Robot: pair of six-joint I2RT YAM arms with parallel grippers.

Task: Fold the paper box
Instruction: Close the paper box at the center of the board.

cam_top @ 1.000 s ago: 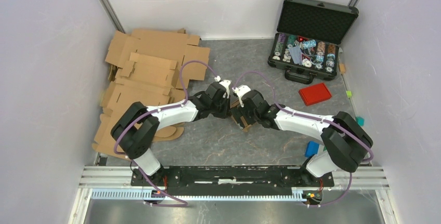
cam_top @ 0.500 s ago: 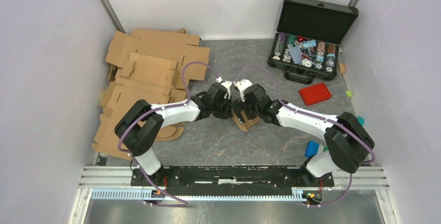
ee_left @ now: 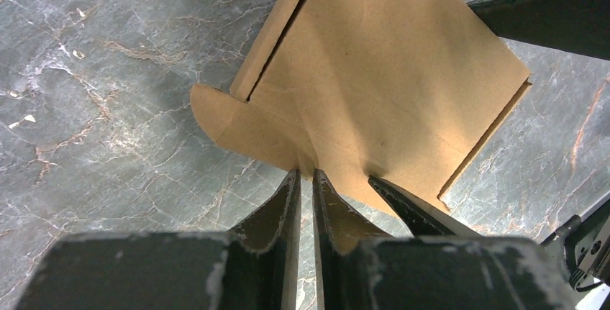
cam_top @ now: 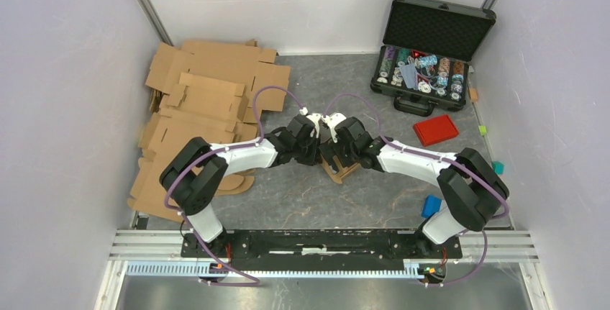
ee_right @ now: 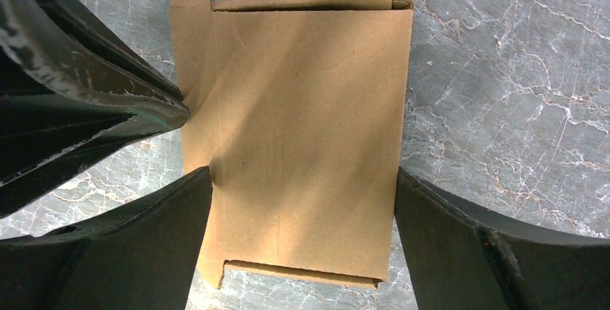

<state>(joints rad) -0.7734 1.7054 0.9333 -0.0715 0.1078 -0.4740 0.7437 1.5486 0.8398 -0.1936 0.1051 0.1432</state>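
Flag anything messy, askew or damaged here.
Cardboard sheets lie in a messy, overlapping heap at the left. A red lid sits loose beside the open black case. The paper box shows no visible damage.

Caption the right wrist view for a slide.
Open right end effector straddles the small brown cardboard box; left end effector pinches its flap.
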